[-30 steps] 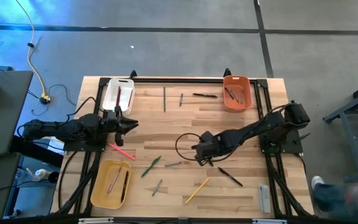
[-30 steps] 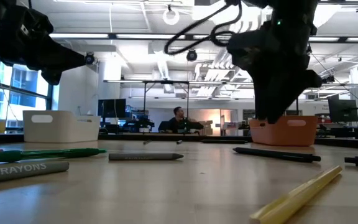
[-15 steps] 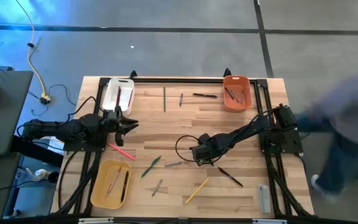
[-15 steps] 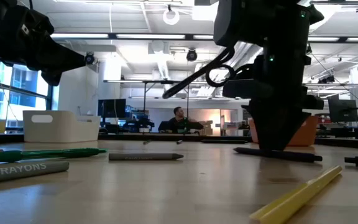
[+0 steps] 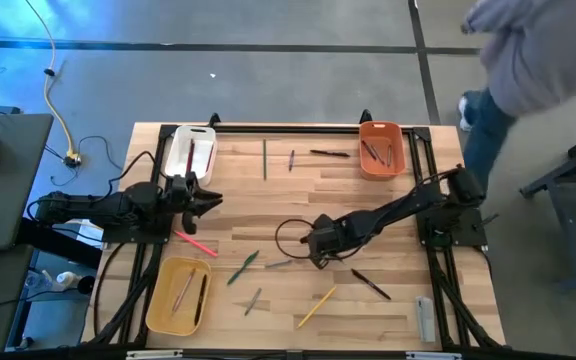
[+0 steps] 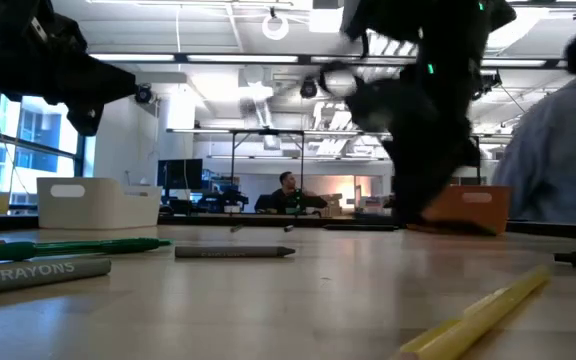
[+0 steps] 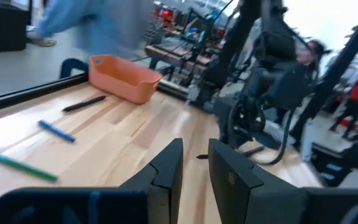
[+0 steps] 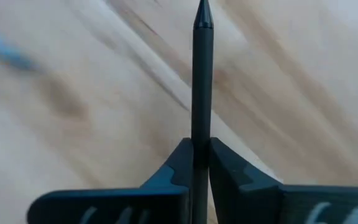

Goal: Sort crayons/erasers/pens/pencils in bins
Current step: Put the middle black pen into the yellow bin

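- Hovering beside the white bin [image 5: 190,150], the left gripper [image 5: 211,198] is seen in its wrist view with a narrow gap between its fingers and nothing in it; if it is swung toward mid-table while the other arm works there, the two arms could be brought into contact.
- Loose sticks are left on the table [image 5: 268,195], among them a pink one [image 5: 195,243] just in front of the left gripper and a green one [image 5: 243,266] nearer the middle; these could be knocked or rolled by a low sweep of either arm.
- At mid-table the right gripper [image 5: 315,252] is closed on a dark pencil [image 8: 201,93], pinched nearer its middle with its length sticking out on both sides of the fingertips.
- The pencil could be levered loose or dropped if its tip is caught on the table or on the orange bin [image 5: 381,148] rim.
- A person [image 5: 528,60] is passing the table's far right corner, where the right arm could be bumped.
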Controlling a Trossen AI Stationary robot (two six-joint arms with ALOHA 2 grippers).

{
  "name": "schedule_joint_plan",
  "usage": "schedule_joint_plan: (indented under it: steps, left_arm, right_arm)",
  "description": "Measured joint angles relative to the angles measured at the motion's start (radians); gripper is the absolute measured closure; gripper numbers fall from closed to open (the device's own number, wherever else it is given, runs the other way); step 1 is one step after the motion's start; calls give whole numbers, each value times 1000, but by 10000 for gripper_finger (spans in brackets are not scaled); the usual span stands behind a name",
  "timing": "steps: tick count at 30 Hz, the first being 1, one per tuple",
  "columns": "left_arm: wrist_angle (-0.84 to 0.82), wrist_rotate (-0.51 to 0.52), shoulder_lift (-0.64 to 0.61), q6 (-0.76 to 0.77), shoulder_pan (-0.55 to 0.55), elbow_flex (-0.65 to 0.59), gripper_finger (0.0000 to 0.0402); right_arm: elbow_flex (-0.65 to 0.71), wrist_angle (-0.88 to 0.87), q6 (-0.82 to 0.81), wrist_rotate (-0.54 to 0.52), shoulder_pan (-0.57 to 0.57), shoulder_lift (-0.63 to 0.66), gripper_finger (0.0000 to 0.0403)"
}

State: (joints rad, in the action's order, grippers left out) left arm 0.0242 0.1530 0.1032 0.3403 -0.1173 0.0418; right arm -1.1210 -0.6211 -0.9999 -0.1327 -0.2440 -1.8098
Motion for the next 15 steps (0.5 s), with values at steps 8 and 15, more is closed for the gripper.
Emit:
schedule_joint_plan:
  steps: [8,15]
  left_arm:
    - [51,-39,2,50,1,0,361]
    - [124,-51,51,59,1,0,379]
  right_arm:
    - [14,512,509,34,78,69,391]
    - [157,1181,668,204,212,3,391]
